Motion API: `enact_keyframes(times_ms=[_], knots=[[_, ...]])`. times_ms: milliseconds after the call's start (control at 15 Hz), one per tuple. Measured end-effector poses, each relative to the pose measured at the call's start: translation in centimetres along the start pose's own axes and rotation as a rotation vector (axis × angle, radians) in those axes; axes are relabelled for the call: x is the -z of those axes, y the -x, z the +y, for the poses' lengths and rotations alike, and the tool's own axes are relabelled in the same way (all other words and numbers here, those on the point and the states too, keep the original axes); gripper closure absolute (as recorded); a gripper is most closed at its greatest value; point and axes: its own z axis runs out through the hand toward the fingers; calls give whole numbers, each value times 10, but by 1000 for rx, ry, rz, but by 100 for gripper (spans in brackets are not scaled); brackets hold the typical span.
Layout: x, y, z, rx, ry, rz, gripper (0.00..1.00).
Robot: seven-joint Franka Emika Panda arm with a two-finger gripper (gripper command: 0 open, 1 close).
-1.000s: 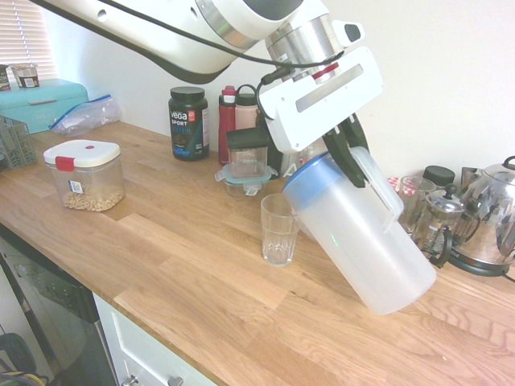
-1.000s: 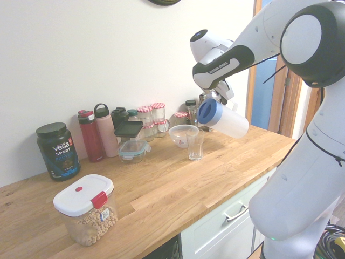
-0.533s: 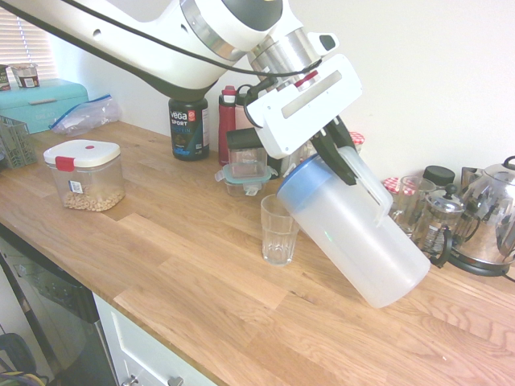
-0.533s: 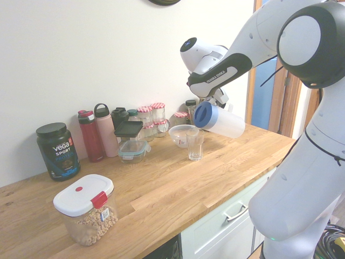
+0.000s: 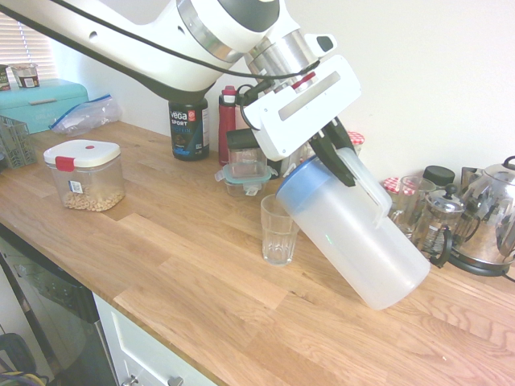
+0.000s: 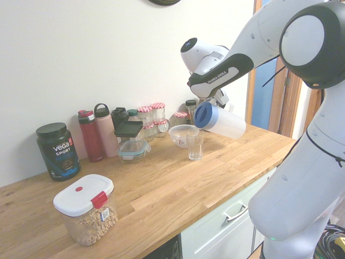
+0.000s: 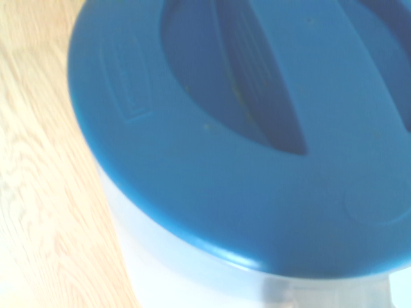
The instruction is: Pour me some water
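My gripper is shut on the side handle of a tall frosted-white jug with a blue lid. The jug hangs tilted in the air, lid end highest and right beside the rim of a small ribbed clear glass that stands on the wooden counter. From the other side the jug leans its lid over the glass. The blue lid fills the wrist view. The water itself cannot be made out, and no stream shows.
Behind the glass stand a lidded food box, bottles and a black tub. A French press and a steel kettle are at the right. A cereal container sits at the left. A clear bowl is behind the glass.
The jug has moved a little toward the glass, bringing its lid closer to the rim; in the last half second it barely moved.
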Motion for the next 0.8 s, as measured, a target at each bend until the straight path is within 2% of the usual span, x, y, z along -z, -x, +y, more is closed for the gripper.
enact_keyframes(times_ms=[133, 467, 800], knots=[[11, 10, 14, -83, -52, 50, 100], [26, 63, 87, -344, -261, 190, 100], [18, 110, 128, -624, -385, 227, 100]])
